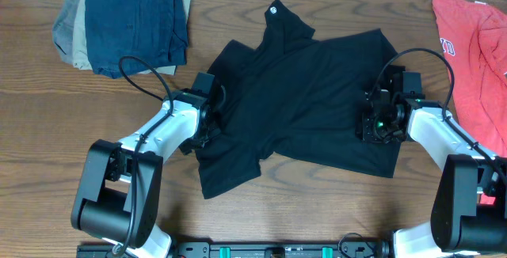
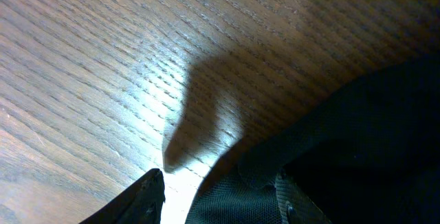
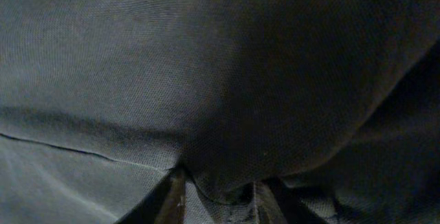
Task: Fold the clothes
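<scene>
The clothes, a black T-shirt (image 1: pixel 301 92) with a small white round logo (image 1: pixel 274 8) on its sleeve, lie spread and rumpled in the middle of the wooden table (image 1: pixel 47 123). My left gripper (image 1: pixel 207 114) is low at the shirt's left edge. In the left wrist view its jaws (image 2: pixel 220 186) stand open; bare table shows beside the left finger (image 2: pixel 146 198), and the shirt's hem (image 2: pixel 237 196) lies between the fingers. My right gripper (image 1: pixel 377 122) presses down on the shirt's right side. There its fingers (image 3: pixel 218 189) pinch a bulge of black fabric (image 3: pixel 227 114).
A folded stack of dark blue, tan and grey garments (image 1: pixel 131 20) sits at the back left. A red T-shirt (image 1: pixel 475 44) lies at the back right edge. Both arm bases stand at the table's front edge.
</scene>
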Robot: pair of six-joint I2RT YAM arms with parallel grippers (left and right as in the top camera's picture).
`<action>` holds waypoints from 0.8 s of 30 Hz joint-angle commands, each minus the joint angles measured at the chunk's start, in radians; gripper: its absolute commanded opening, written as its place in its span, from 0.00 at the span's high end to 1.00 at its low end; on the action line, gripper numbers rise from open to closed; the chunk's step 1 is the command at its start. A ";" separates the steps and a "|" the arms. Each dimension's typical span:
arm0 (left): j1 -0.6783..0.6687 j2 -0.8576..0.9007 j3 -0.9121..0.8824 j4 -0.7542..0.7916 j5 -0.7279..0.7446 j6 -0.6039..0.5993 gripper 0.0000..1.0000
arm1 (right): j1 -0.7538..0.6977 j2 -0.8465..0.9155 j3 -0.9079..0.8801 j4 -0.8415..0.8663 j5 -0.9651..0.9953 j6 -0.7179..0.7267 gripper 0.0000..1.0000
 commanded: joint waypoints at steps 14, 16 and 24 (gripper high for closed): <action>-0.011 0.093 -0.063 0.014 0.117 -0.003 0.45 | 0.012 -0.010 0.110 -0.155 0.065 0.084 0.99; -0.011 0.093 -0.063 0.011 0.119 -0.003 0.45 | 0.012 -0.021 0.167 -0.238 0.077 0.101 0.99; -0.011 0.093 -0.063 0.008 0.119 -0.003 0.37 | 0.012 -0.106 0.347 -0.563 0.105 0.193 0.99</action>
